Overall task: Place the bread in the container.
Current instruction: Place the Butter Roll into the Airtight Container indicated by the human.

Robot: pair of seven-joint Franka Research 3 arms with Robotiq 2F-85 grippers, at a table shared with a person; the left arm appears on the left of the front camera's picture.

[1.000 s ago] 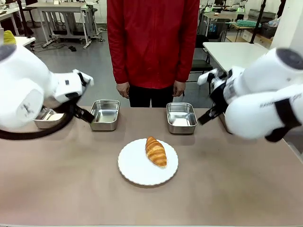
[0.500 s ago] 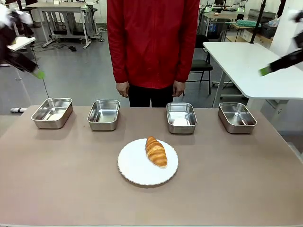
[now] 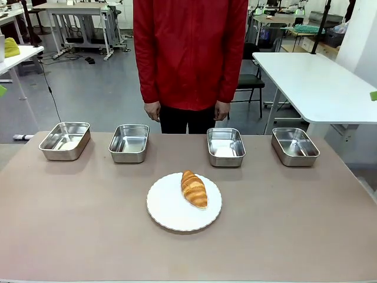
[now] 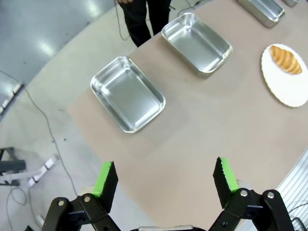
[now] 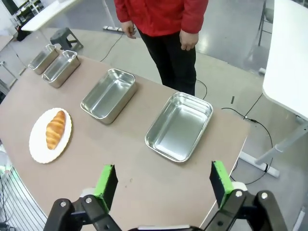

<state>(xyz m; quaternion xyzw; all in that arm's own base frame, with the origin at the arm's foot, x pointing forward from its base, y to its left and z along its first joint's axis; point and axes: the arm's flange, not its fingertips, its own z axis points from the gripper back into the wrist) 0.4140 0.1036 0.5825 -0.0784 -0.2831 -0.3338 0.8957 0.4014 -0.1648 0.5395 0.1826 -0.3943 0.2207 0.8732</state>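
Note:
The bread, a golden-brown croissant (image 3: 194,188), lies on a round white plate (image 3: 171,212) in the middle of the table. Four look-alike steel containers stand in a row behind it: far left (image 3: 65,140), left of centre (image 3: 130,142), right of centre (image 3: 226,146) and far right (image 3: 295,145). My left gripper (image 4: 166,180) hangs open, high above the table's left end, over the far-left container (image 4: 127,94). High over the right end my right gripper (image 5: 163,183) is open too, above the far-right container (image 5: 179,126). The croissant (image 5: 54,129) is far from both.
A person in a red jacket stands at the far side, hands (image 3: 152,111) hanging down behind the containers. A white table (image 3: 312,79) stands off to the back right. Green slivers of a pad show at the left edge (image 3: 2,90) and right edge (image 3: 373,95).
Both arms have swung up and outward from in front of the outer containers, uncovering all four. The croissant, plate and person have not moved.

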